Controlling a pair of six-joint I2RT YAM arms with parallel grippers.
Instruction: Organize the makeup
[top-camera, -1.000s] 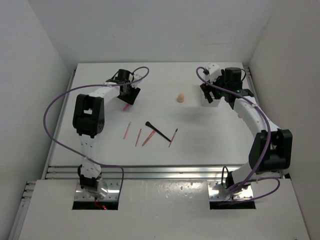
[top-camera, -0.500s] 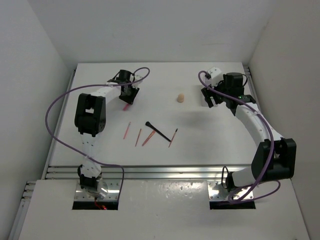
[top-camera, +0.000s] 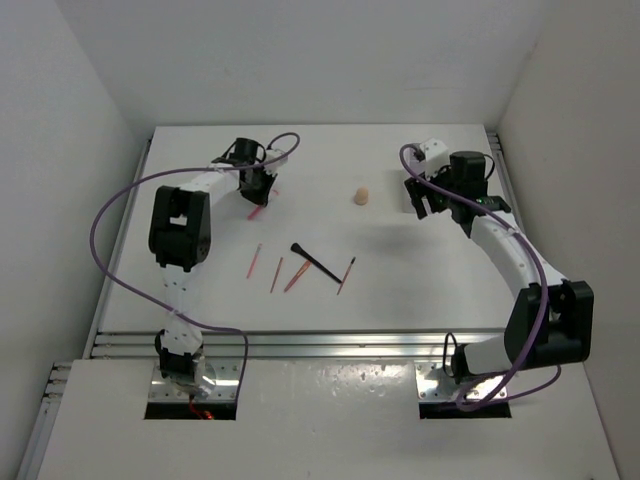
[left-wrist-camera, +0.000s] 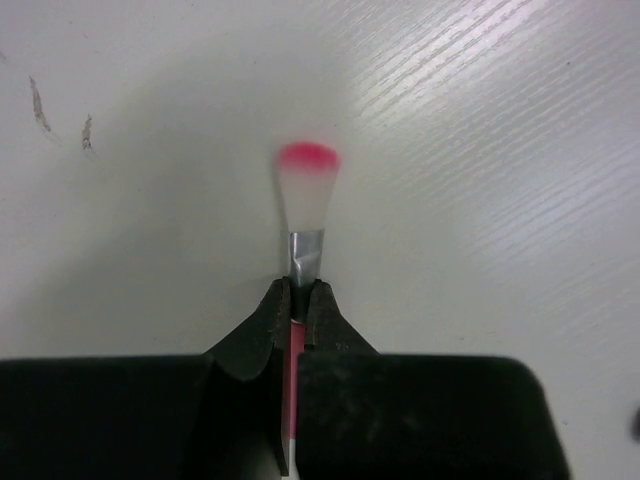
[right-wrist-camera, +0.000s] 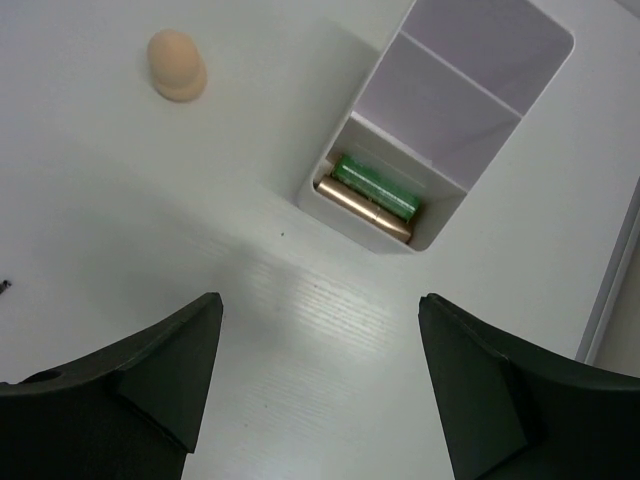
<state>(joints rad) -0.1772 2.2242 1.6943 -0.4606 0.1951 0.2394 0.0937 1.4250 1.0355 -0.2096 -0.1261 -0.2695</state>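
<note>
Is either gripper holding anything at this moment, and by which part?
The left gripper is shut on the pink-tipped white-bristled brush, pinching the lower end of its silver ferrule just above the pink handle. The right gripper is open and holds nothing.

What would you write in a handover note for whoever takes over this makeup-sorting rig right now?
Left gripper: shut on the pink-tipped brush.
Right gripper: open, empty, above the table near the box.
Done: green tube and gold tube lie in one end compartment.
To do: held brush, beige sponge, black brush and thin pencils; two compartments empty.
</note>
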